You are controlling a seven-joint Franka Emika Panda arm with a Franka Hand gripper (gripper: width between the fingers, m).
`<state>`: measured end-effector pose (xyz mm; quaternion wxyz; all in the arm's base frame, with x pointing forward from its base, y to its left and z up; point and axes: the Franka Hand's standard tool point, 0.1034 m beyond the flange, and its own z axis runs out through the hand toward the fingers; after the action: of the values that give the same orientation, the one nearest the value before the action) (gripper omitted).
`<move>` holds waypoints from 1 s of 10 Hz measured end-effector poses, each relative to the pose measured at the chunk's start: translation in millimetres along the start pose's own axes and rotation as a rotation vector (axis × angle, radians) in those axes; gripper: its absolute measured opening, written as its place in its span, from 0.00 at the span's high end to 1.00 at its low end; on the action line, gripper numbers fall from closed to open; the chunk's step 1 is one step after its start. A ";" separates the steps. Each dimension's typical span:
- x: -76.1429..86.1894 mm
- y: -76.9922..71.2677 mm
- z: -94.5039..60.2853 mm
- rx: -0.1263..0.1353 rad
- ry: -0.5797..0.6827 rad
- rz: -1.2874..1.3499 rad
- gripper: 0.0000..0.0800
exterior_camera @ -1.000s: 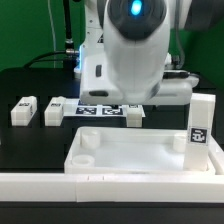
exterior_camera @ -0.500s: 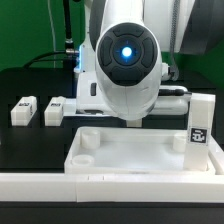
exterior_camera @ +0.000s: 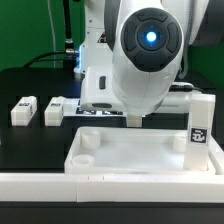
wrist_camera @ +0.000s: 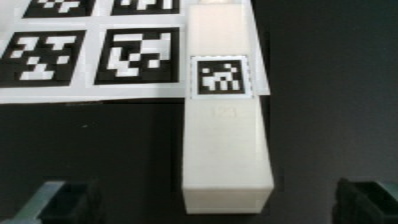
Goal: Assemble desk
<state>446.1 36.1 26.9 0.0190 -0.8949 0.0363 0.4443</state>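
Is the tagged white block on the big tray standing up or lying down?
Standing upright: the leg rises tall from the slab's corner on the exterior view's right, tag facing the camera.

Black table (exterior_camera: 30, 85) with white slab (exterior_camera: 140, 152) at lower centre, leg (exterior_camera: 22, 110) and second leg (exterior_camera: 55, 112) at middle left, marker board (exterior_camera: 98, 112) just right of them

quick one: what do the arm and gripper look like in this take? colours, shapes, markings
The arm is glossy white, built of bulky rounded housings. One joint ends in a round dark cap with a blue light glowing at its centre. The gripper has two dark, blocky fingers. No lettering on the arm can be made out, but cables can.
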 end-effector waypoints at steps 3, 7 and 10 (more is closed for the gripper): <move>4.2 3.1 13.7 0.005 -0.003 0.009 0.19; 5.0 6.2 21.2 0.004 -0.017 0.019 0.20; 5.0 7.1 21.1 0.005 -0.017 0.020 0.64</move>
<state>431.8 30.2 10.1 0.0171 -0.8907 0.0462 0.4520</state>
